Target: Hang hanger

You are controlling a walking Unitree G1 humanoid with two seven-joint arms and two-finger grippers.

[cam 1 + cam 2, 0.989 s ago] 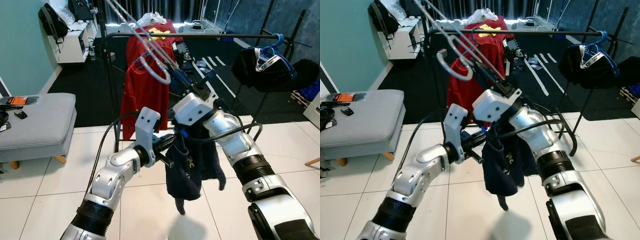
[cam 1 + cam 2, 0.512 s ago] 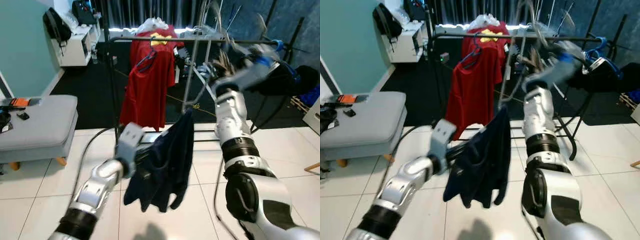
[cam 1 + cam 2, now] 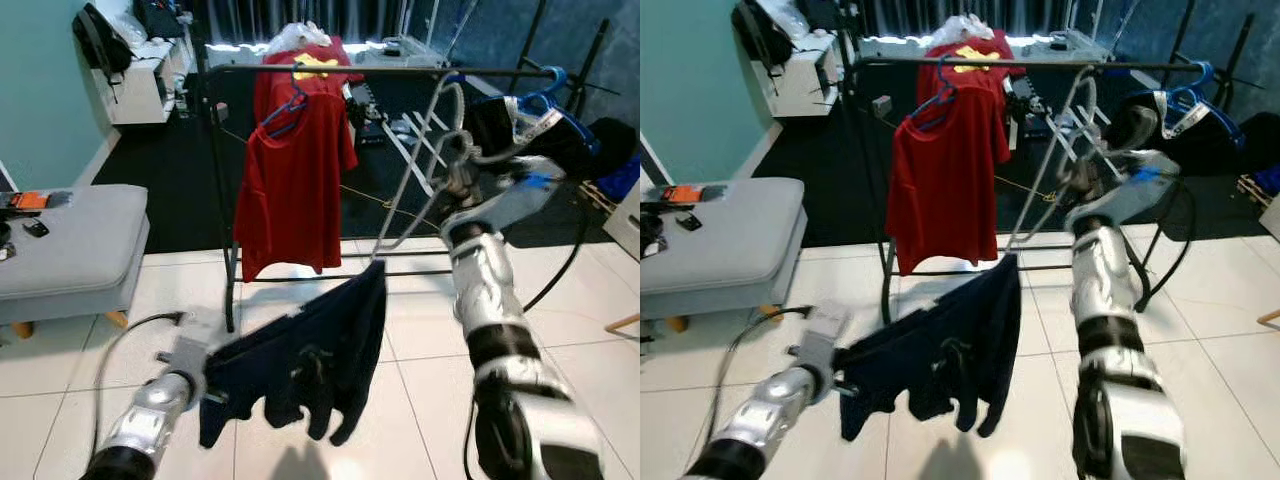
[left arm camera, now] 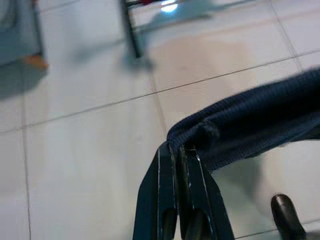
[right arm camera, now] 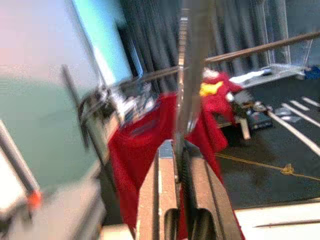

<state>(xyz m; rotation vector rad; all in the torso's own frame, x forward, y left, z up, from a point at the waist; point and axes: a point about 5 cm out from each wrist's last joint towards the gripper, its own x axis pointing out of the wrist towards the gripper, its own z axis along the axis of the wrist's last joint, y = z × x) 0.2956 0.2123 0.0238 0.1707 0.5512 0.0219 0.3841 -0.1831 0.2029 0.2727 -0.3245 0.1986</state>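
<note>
While the rack stands across the room with its rail running level at head height, the whole play is about getting one more garment up there. Already on it — a red shirt on a blue hanger at the left end, and dark clothes on another blue hanger at the right, so the open stretch of rail lies between them.

Down below, a navy garment sags over the tiled floor, slung between the two arms. It hangs low because the left gripper is clenched on its hem, as the left wrist view shows, keeping the cloth spread and off the tiles.

Down goes the right arm! The right gripper is clamped tight on the grey hanger, fingers pinching its wire, and the hook rides well below and in front of the rail, seemingly not yet over it. My read: the hanger needs working into the navy garment first, then lifting onto that free middle stretch — the risk is the trailing cloth tugging it askew.
</note>
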